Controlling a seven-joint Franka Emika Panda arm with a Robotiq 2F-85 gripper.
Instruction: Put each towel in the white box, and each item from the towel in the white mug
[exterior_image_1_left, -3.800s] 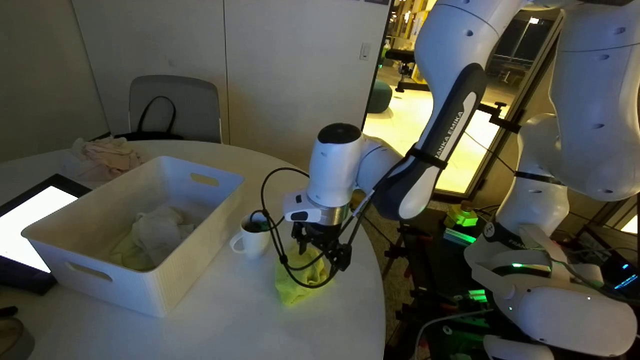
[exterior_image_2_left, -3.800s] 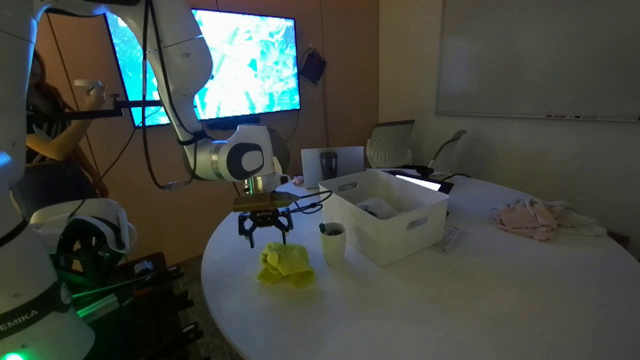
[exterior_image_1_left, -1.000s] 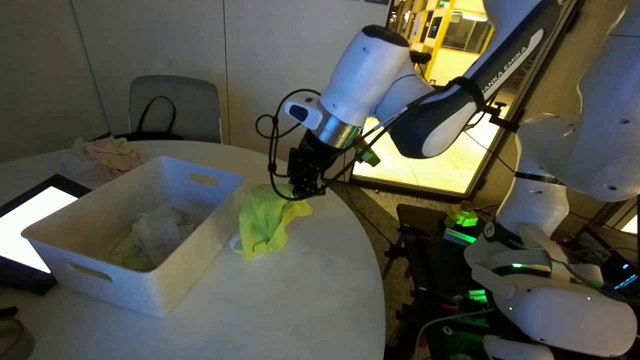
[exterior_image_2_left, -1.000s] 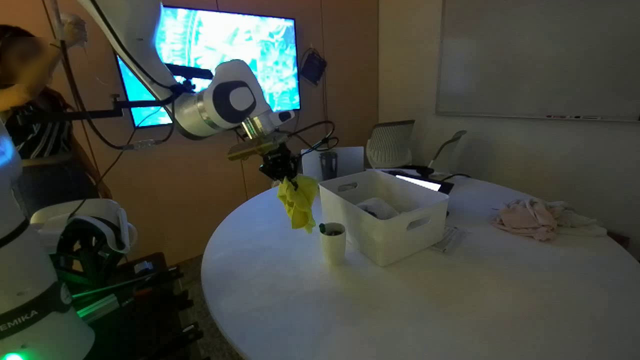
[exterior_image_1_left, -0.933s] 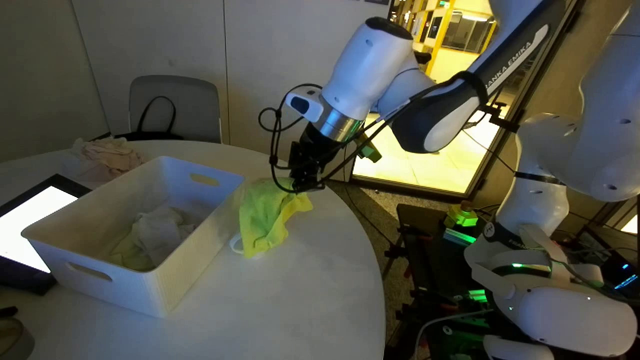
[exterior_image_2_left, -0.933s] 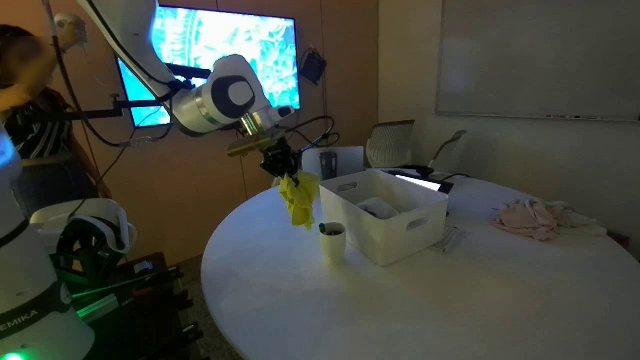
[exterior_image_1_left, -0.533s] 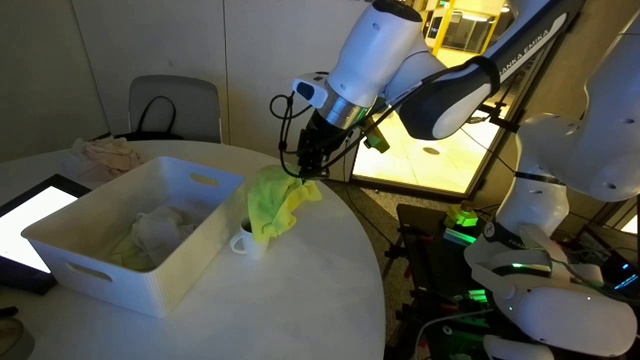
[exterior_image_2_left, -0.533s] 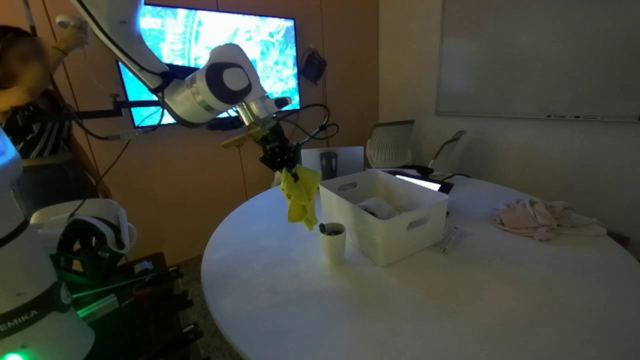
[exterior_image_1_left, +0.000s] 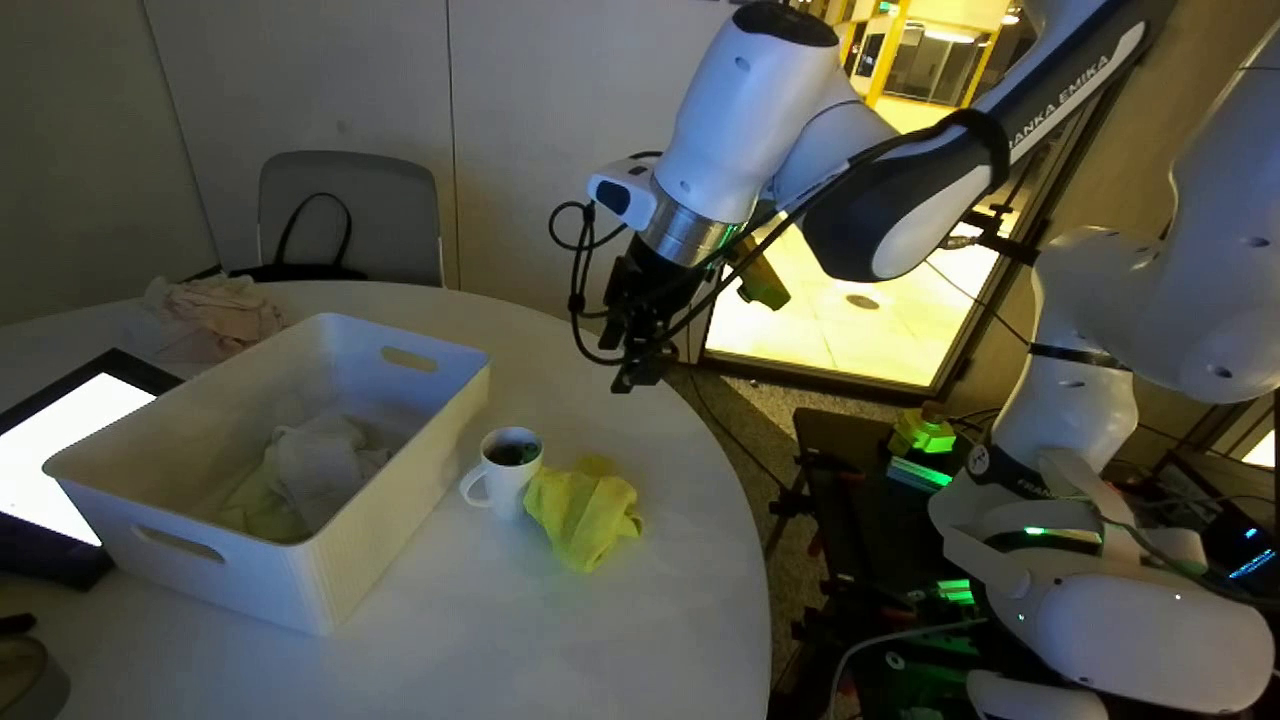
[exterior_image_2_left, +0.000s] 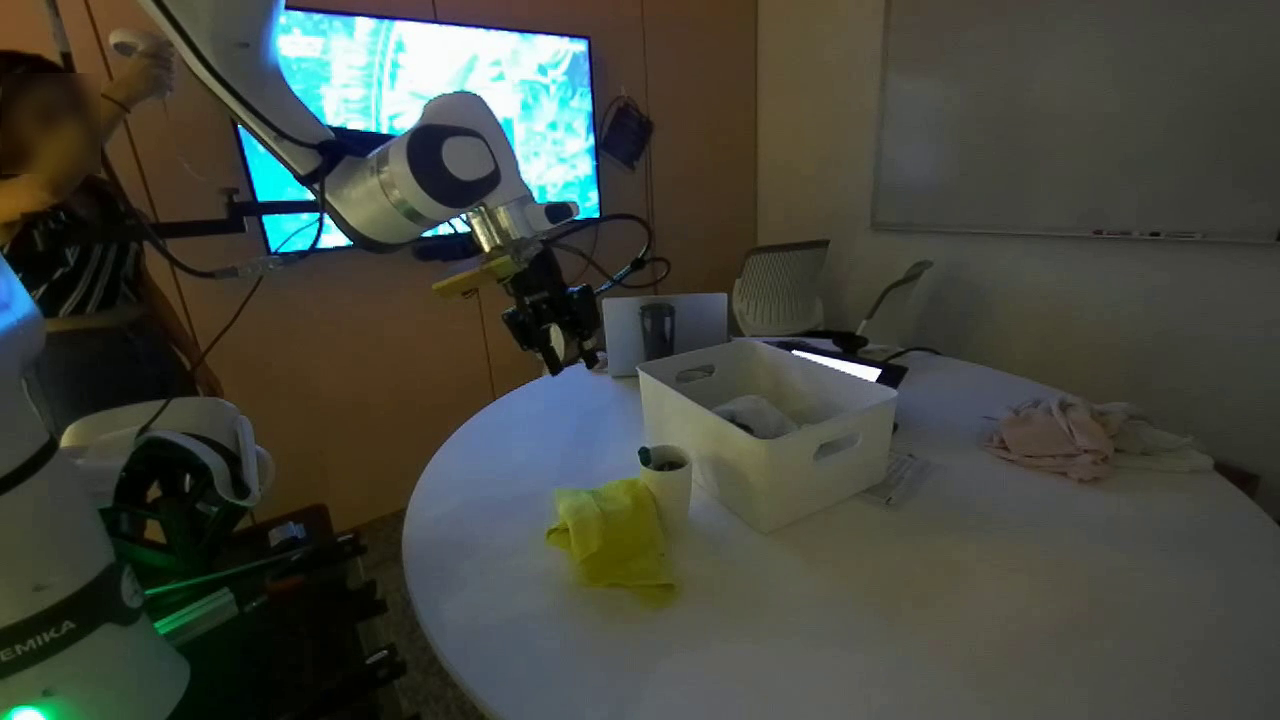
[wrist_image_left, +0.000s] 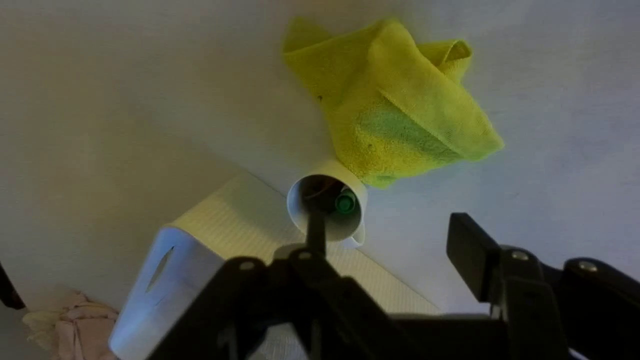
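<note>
Wrist view: hand (wrist_image_left: 386, 231) wide, empty; I'd pinch the crumpled yellow-green cloth towel (wrist_image_left: 400, 105) at its one-o'clock fold, sparing the white ceramic mug (wrist_image_left: 348, 176)

The hand (wrist_image_left: 387, 237) dropped the yellow towel (exterior_image_1_left: 583, 515) beside the mug (exterior_image_1_left: 509, 486).

Towel (wrist_image_left: 395, 105): yellow, greener patch, few dark specks. Mug (exterior_image_1_left: 508, 485): white, dark inside; item (wrist_image_left: 345, 202) in it, green. Box (exterior_image_1_left: 360, 552): white, fine ribbed lines on outer wall. Boxed towel (exterior_image_1_left: 260, 508): pale yellow-green. Cloth (exterior_image_1_left: 315, 465) in box: grey-white. Fingers (wrist_image_left: 470, 255): black. Surface (exterior_image_2_left: 900, 620): white, bluish in places. Pile (exterior_image_2_left: 1060, 440): pink and off-white. Arm (exterior_image_1_left: 750, 120): white, black panels. Chair (exterior_image_1_left: 370, 215): grey. Screen (exterior_image_2_left: 500, 110): cyan and white, mottled. Shirt (exterior_image_2_left: 92, 265): dark, pale stripes.
</note>
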